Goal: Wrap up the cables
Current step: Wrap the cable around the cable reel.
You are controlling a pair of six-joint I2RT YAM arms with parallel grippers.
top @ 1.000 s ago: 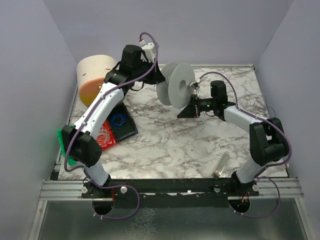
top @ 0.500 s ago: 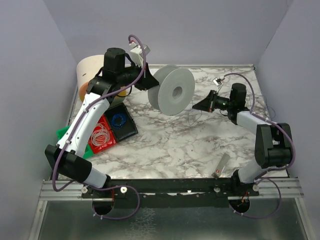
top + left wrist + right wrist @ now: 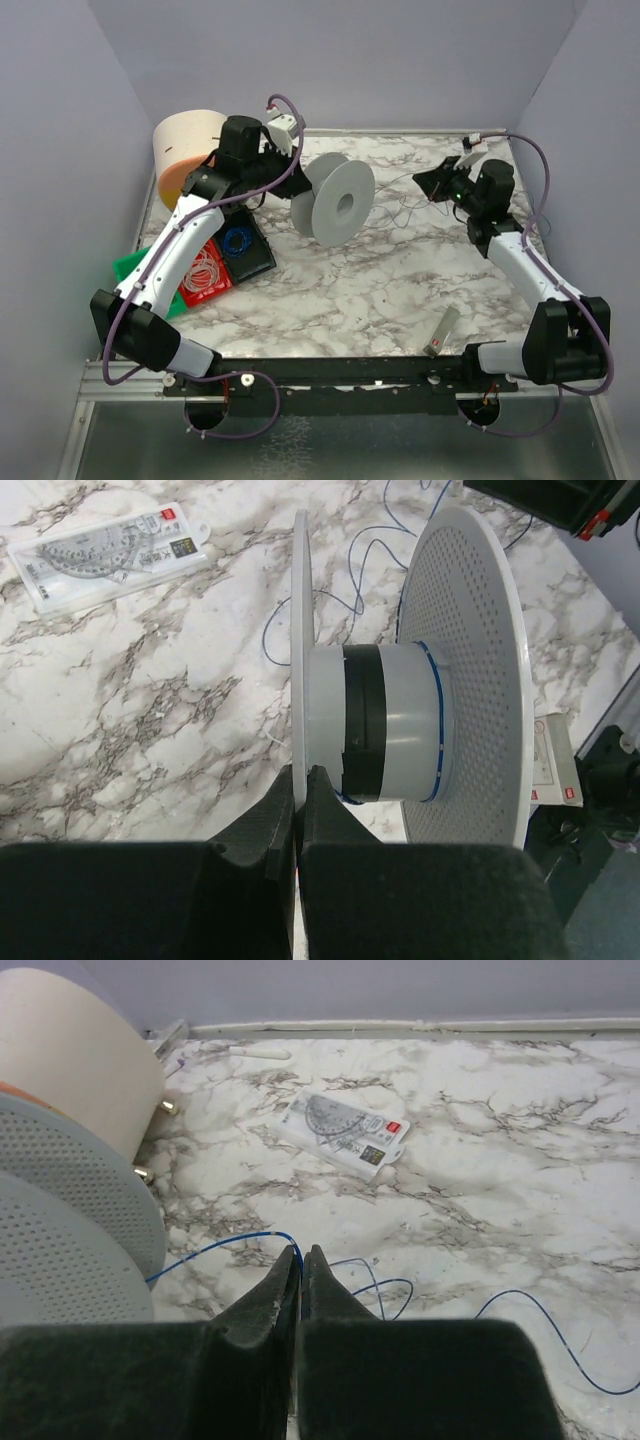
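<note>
Seen from my remote station: the left fingers (image 3: 305, 786) are pinched shut on the rim of one flange of the white spool (image 3: 400, 730), which they hold up on edge over the middle of the tabletop (image 3: 350, 290), toward its far edge. The right fingers (image 3: 308, 1265) are closed tight on the cable (image 3: 225, 1241), a very thin blue wire. It runs from the spool to those fingers and trails in loose waves across the marble toward the far right corner, and a few turns show on the spool's hub. Near the left edge, a red tray (image 3: 190, 292) holds a white-pink coil (image 3: 205, 268) and a black tray (image 3: 262, 262) beside it holds a blue coil (image 3: 238, 241). A cream drum (image 3: 190, 140) stands in the far left corner.
</note>
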